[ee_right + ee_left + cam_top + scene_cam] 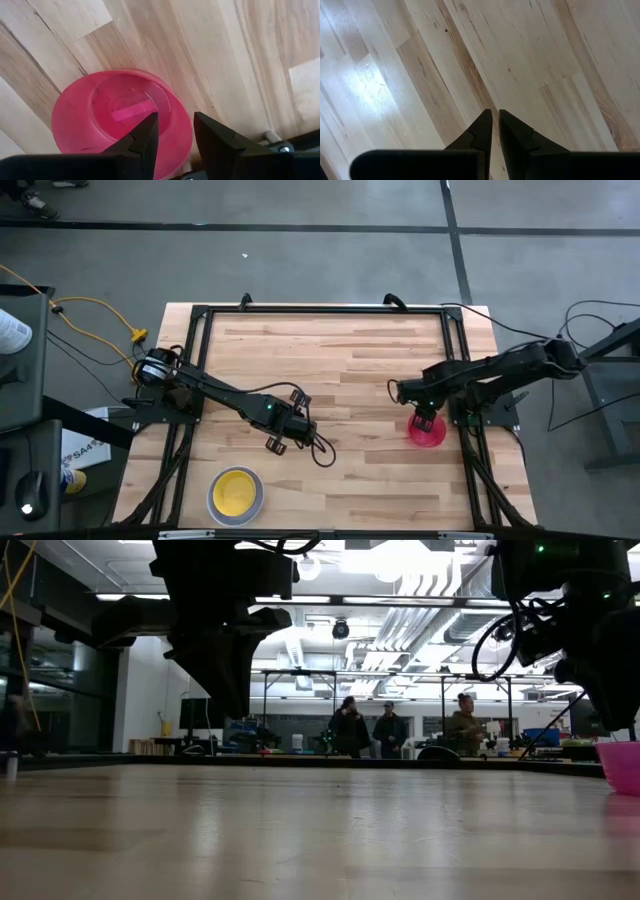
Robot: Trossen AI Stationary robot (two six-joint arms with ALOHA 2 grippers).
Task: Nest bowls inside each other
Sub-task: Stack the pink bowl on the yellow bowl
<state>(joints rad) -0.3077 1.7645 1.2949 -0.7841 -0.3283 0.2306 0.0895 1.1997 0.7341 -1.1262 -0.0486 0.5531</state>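
Right gripper is over the red-pink bowl at the table's right edge, one finger inside the rim, one outside, jaws parted astride the wall; the arm reaches in from the right. Left gripper hangs above bare wood near centre, fingers nearly together, holding nothing. A yellow bowl sits in a grey bowl at the near edge.

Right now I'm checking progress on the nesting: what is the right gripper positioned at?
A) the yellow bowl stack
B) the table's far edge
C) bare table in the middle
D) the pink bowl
D: in the right wrist view the right gripper straddles the rim of the pink bowl, jaws open.
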